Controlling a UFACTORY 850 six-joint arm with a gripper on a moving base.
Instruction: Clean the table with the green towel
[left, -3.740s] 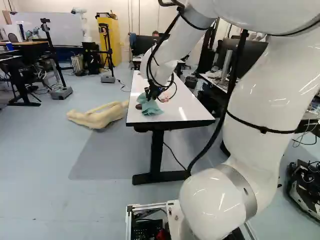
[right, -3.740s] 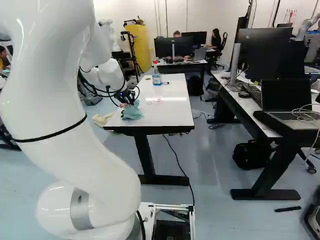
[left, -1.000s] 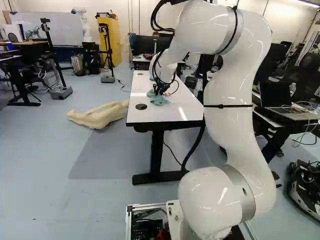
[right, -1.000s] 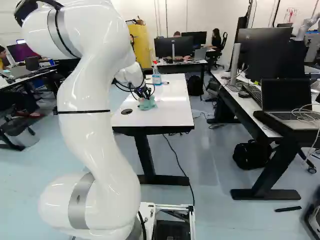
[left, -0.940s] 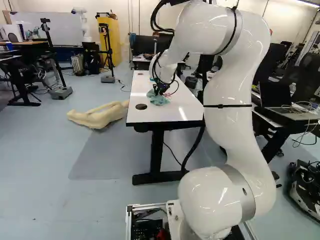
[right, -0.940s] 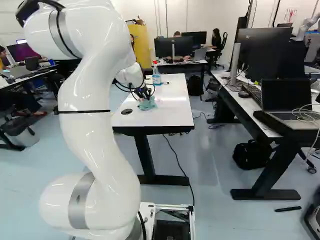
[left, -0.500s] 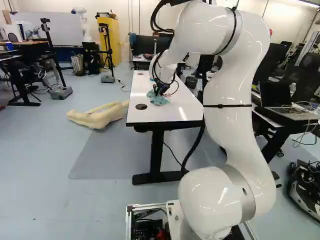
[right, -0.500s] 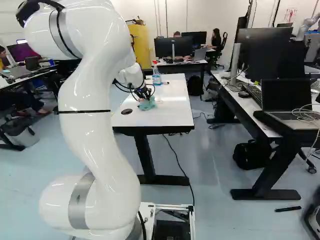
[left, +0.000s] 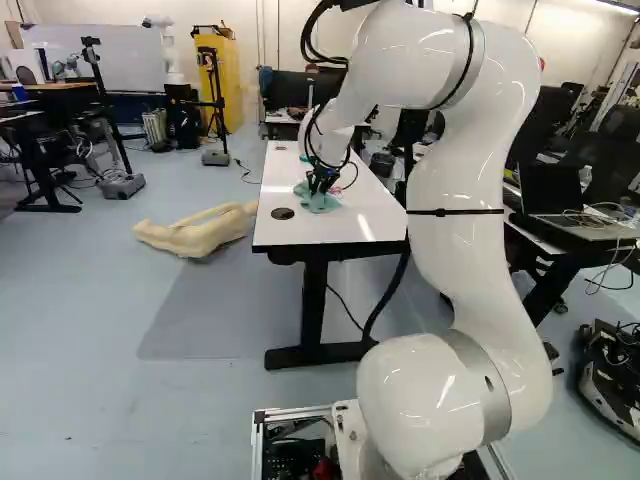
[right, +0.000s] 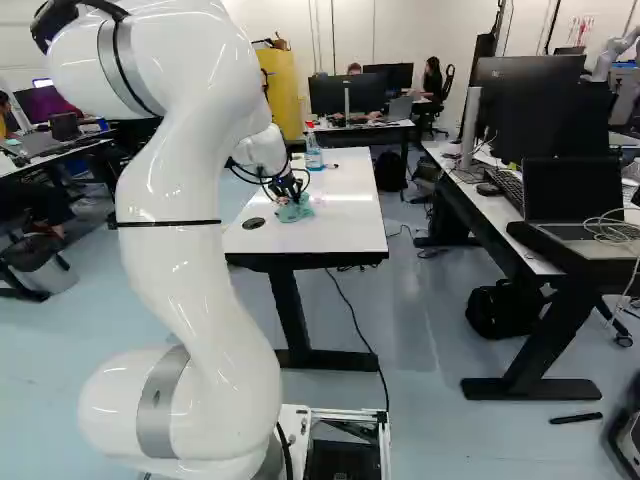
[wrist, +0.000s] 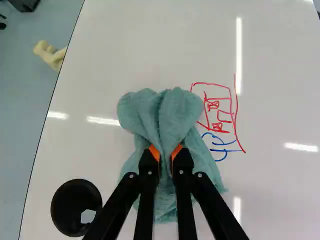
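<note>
The jaws are drawn close together, with the green towel (wrist: 172, 112) pinched between their orange pads (wrist: 154, 152); its folds bulge out ahead of them and its loose ends spread beneath them over the bench (wrist: 280, 200). Ahead of the jaws and to one side, right by the towel's edge, are the red drawing (wrist: 213, 105) and the blue strokes (wrist: 225, 150) (whether any ink runs under the cloth, I can't tell). The black round fitting (wrist: 67, 207) sits beside the jaws on the opposite side.

I'd judge this to be the wiping step, with the marks yet to be cleaned off. The next move calls for lowering the bunched towel, pressing it onto the bench and sweeping sideways from the jaws' present place across both colours.
</note>
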